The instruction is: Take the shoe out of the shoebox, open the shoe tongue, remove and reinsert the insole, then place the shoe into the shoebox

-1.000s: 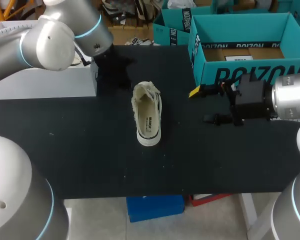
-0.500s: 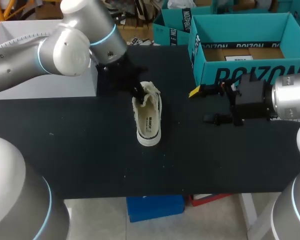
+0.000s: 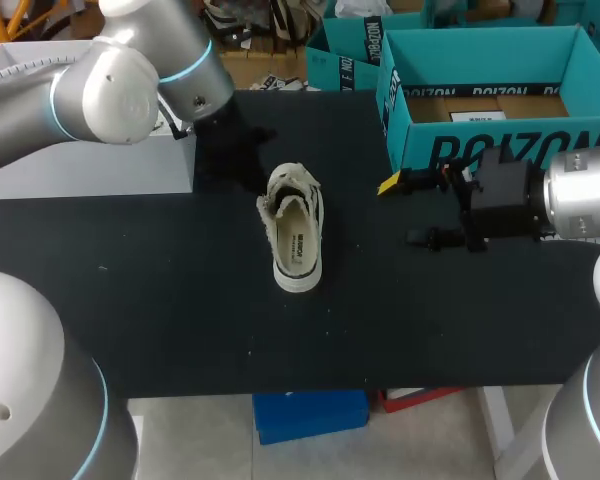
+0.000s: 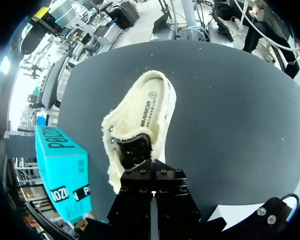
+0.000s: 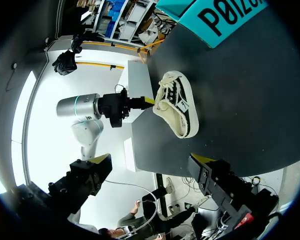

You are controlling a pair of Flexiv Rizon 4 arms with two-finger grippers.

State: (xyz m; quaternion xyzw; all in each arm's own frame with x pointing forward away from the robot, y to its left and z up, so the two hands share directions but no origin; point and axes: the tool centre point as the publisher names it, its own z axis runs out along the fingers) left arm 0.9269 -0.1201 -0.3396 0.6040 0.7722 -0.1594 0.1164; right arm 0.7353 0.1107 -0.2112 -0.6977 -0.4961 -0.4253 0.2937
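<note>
A cream low-top shoe point(image 3: 296, 232) lies on the black table point(image 3: 160, 300), heel toward the front edge. Its insole shows inside, and its laced front end points to the back. My left gripper point(image 3: 252, 176) hangs shut just behind and to the left of that front end. In the left wrist view the shoe point(image 4: 142, 120) lies right ahead of the shut left gripper point(image 4: 152, 199), with nothing visible between the fingers. My right gripper point(image 3: 404, 210) stands open to the right of the shoe, in front of the teal shoebox point(image 3: 500, 140). The right wrist view shows the shoe point(image 5: 179, 107) ahead of its open right gripper point(image 5: 152, 165).
The open teal shoebox sits at the back right corner, its cardboard floor showing. A white box point(image 3: 90, 165) stands at the back left, beside my left arm. Bare black tabletop lies in front of the shoe and to its left.
My left gripper went in to the shoe's front end and has drawn back a little to the back left. The shoe's opening has changed slightly. The right arm has not moved.
</note>
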